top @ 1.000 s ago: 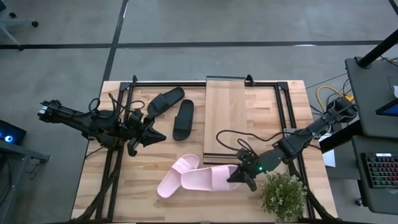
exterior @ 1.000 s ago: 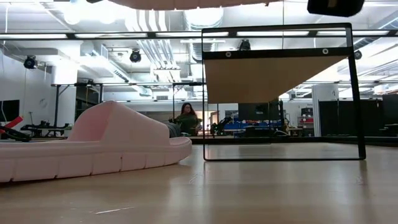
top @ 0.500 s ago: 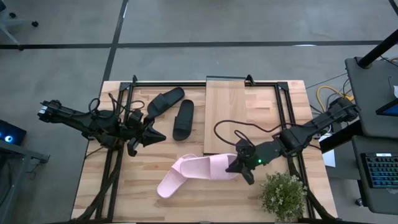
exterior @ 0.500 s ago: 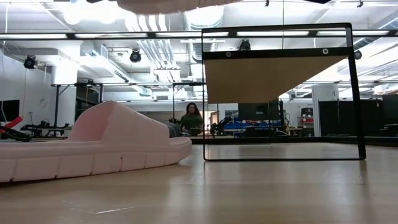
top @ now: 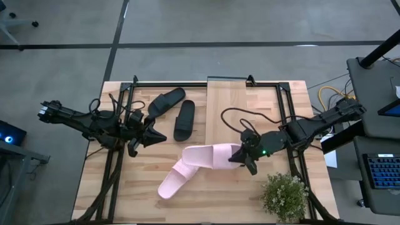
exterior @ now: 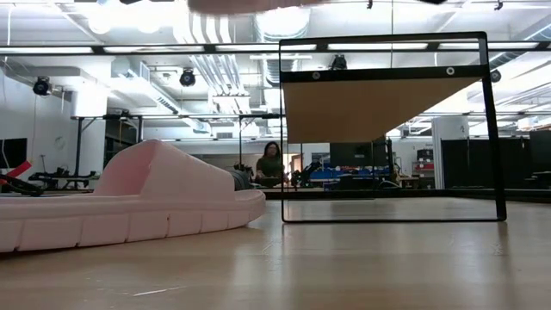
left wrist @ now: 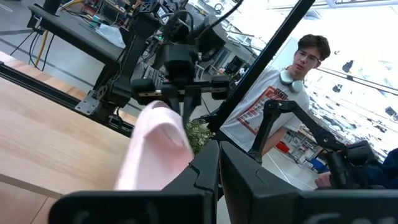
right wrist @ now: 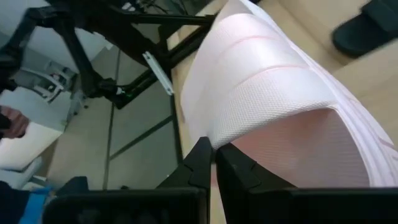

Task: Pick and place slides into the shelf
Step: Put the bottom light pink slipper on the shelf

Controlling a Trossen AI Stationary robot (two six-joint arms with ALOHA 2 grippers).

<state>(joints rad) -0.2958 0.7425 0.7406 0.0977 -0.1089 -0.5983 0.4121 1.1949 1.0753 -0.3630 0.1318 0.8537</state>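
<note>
High view | right gripper (top: 245,157) jaws clamp pink slide (top: 209,156) at shelf (top: 228,106) edge

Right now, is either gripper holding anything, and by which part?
The right gripper holds a pale pink slide by one end, lifted off the table. The left gripper is shut on nothing.

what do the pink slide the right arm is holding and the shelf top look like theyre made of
The held pink slide looks like soft moulded foam or rubber, matte: its strap shows a fine woven-like dimpled texture and raised ridges, with no shine. The shelf top looks like light wood plank, smooth with a satin finish, since lengthwise grain lines show from above. Its frame appears to be thin black metal.
</note>
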